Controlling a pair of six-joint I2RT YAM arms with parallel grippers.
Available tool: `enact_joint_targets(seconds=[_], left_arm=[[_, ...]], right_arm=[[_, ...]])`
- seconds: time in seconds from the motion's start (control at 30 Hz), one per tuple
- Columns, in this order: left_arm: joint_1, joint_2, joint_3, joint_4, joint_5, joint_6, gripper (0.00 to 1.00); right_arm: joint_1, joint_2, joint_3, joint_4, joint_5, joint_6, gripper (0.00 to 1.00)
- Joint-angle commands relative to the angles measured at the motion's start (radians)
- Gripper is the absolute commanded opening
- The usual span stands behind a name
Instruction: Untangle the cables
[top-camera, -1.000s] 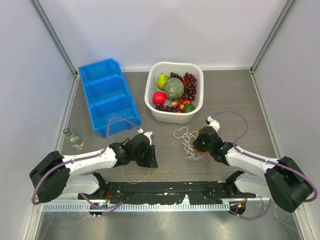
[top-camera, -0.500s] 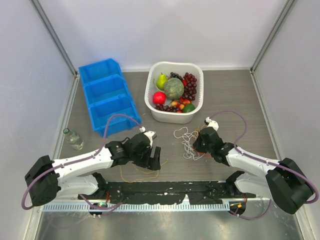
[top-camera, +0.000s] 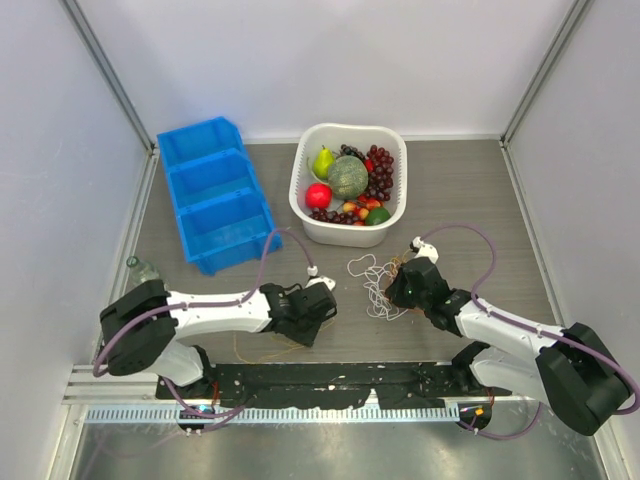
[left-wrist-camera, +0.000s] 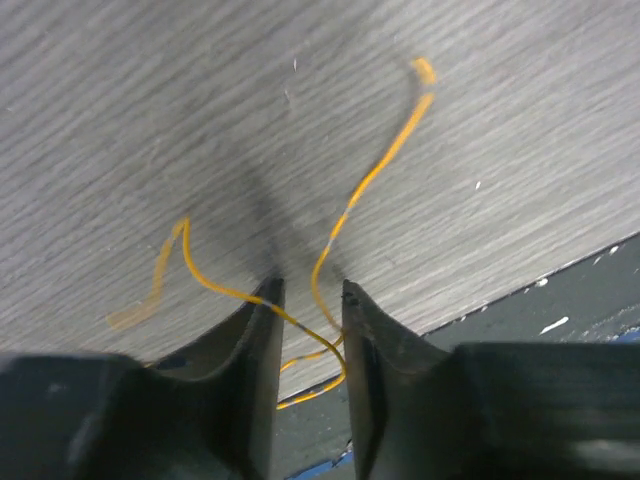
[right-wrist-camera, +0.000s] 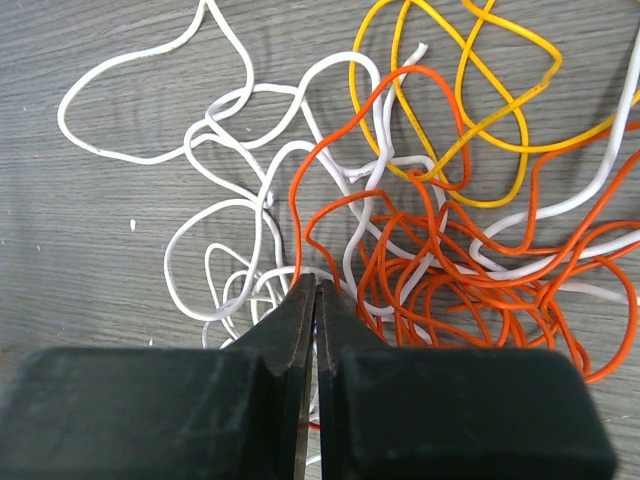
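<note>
A tangle of thin cables (top-camera: 375, 288) lies on the grey table in front of the fruit basket. In the right wrist view it shows as white loops (right-wrist-camera: 215, 235), orange-red loops (right-wrist-camera: 455, 275) and yellow-orange loops (right-wrist-camera: 480, 130). My right gripper (top-camera: 396, 290) (right-wrist-camera: 318, 282) has its jaws pressed together at the near edge of the tangle, where white and orange strands run under the tips. A separate yellow-orange cord (top-camera: 268, 345) (left-wrist-camera: 372, 172) lies by the table's front edge. My left gripper (top-camera: 316, 306) (left-wrist-camera: 308, 288) is narrowly open, with that cord passing between its jaws.
A white basket (top-camera: 345, 236) of fruit stands at the back centre. Blue bins (top-camera: 215, 195) stand at the back left. A small bottle (top-camera: 140, 268) lies by the left wall. A black strip (top-camera: 330, 378) runs along the table's front edge.
My left gripper has turned almost on the spot, and its arm has swung round. The right gripper has stayed at the tangle.
</note>
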Motion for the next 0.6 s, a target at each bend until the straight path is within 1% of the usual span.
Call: enact_joint_targets(seconds=[0.0,0.07,0.13,0.23,0.3,0.37,0.43,0.47,0.53,0.57], left_arm=[[-0.002,0.028,0.087,-0.016,-0.075,-0.004,0.23],[-0.002,0.019,0.142,-0.079,-0.118,-0.004,0.00],[0.001,-0.012,0.217,-0.151,-0.190,0.006,0.00],[0.006,-0.061,0.364,-0.297,-0.358,0.051,0.00],[0.041,-0.098,0.470,-0.364,-0.440,0.098,0.00],[0.122,-0.127,0.556,-0.372,-0.453,0.170,0.00],[0.238,-0.142,0.614,-0.345,-0.414,0.241,0.00],[0.321,-0.147,0.642,-0.331,-0.402,0.272,0.00],[0.415,-0.143,0.690,-0.294,-0.390,0.313,0.00],[0.453,-0.136,0.717,-0.273,-0.362,0.336,0.00]], right_arm=[[-0.008,-0.028,-0.001,0.047,-0.018,-0.023,0.08],[-0.007,-0.026,-0.004,0.051,-0.022,-0.024,0.08],[-0.008,-0.025,-0.001,0.054,-0.021,-0.026,0.08],[-0.010,0.004,0.010,0.053,-0.024,-0.026,0.08],[-0.010,0.020,0.011,0.056,-0.033,-0.027,0.08],[-0.012,0.021,0.014,0.053,-0.038,-0.030,0.08],[-0.012,0.011,0.011,0.056,-0.039,-0.033,0.08],[-0.012,0.004,0.011,0.056,-0.041,-0.036,0.08],[-0.012,-0.017,-0.003,0.066,-0.044,-0.038,0.08],[-0.012,-0.035,-0.009,0.070,-0.045,-0.036,0.08]])
